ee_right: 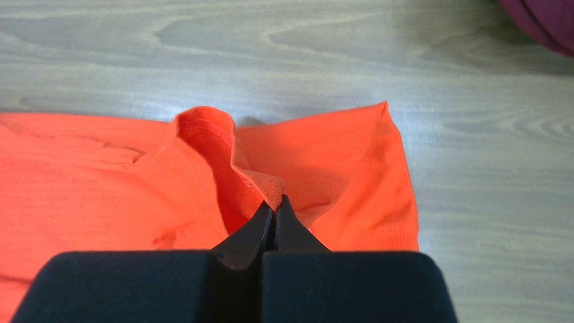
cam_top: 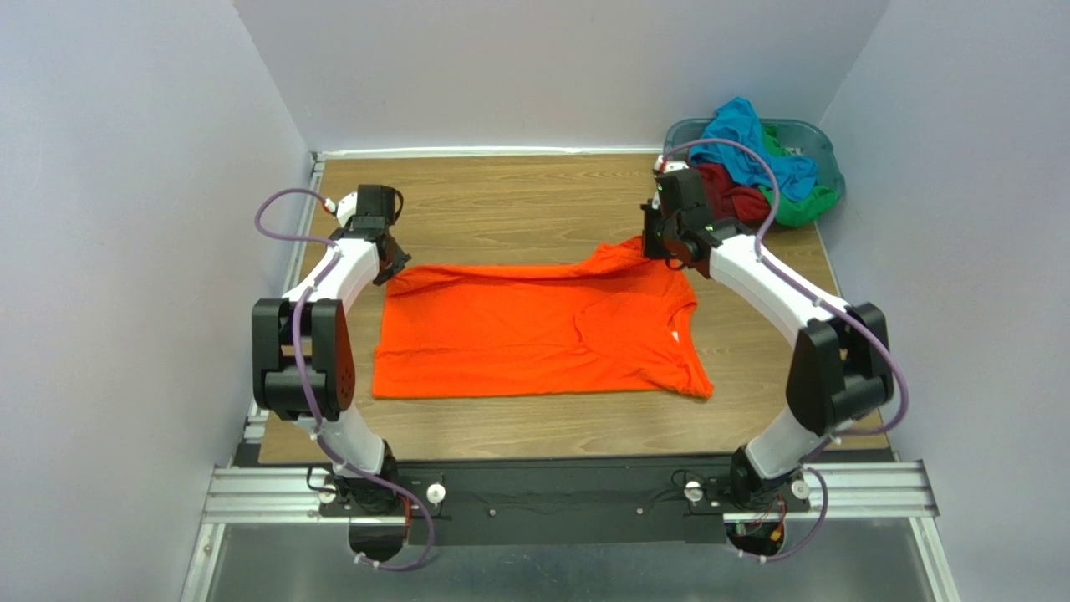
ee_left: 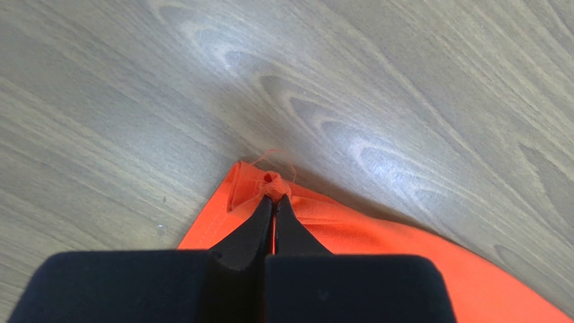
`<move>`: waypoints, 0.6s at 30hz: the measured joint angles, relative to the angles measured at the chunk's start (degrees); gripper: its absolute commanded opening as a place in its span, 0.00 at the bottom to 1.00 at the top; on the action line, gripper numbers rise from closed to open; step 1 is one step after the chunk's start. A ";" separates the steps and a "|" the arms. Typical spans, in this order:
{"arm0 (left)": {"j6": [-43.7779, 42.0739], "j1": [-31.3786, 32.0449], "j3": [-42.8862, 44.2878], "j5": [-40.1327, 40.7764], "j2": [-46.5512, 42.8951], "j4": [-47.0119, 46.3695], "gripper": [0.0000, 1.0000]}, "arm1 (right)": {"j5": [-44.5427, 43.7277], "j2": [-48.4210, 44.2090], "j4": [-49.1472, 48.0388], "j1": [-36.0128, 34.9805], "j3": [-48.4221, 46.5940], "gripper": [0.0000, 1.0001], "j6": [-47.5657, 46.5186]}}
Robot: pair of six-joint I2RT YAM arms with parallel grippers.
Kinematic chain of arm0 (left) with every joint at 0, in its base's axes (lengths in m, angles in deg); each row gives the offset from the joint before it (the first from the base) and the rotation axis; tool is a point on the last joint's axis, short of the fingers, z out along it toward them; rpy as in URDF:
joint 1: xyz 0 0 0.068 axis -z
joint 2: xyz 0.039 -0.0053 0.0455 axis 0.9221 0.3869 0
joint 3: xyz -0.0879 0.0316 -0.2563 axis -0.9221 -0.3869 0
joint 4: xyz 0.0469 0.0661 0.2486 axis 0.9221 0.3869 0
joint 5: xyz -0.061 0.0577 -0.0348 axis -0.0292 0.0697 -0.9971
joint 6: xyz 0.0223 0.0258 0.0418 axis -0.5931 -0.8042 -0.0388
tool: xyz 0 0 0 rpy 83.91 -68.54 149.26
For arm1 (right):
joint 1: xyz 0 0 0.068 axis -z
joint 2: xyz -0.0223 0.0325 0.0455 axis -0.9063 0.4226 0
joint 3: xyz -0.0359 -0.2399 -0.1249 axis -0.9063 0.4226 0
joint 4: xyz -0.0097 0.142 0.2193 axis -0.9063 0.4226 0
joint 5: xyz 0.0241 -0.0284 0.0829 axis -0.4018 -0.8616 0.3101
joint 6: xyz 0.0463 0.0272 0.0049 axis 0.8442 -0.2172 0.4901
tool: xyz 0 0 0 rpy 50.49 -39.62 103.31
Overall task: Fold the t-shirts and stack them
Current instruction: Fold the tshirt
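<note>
There's a bright orange cloth t-shirt [cam_top: 540, 332] spread on the wood-grain table [cam_top: 502, 188], stretched btw both arms. The left gripper [ee_left: 274, 202] is pinched tight on a bunched corner right at its tips. The right gripper [ee_right: 275, 205] is clamped on a raised fold w/ cloth spreading ahead & left of its tips.

Dark red cloth shirt [ee_right: 542, 20] cut off at the picture's corner, green cloth shirt [cam_top: 804, 203] mostly buried in grey-blue plastic basket [cam_top: 819, 136]
</note>
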 measured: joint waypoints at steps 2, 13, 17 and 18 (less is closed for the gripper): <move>0.33 0.11 -1.25 -0.07 -0.98 -0.59 0.00 | 0.04 -3.26 0.22 -0.07 2.54 0.01 0.20; 2.05 0.74 -7.87 -0.04 -8.11 -1.88 0.00 | 1.42 -15.93 2.05 -0.37 11.93 0.01 1.53; 2.51 0.85 -10.05 -0.04 -10.69 -2.14 0.00 | 1.68 -18.80 3.72 -0.37 13.92 0.01 1.68; 2.60 0.85 -10.54 -0.04 -11.15 -2.29 0.00 | 1.73 -19.26 4.00 -0.37 14.25 0.01 1.68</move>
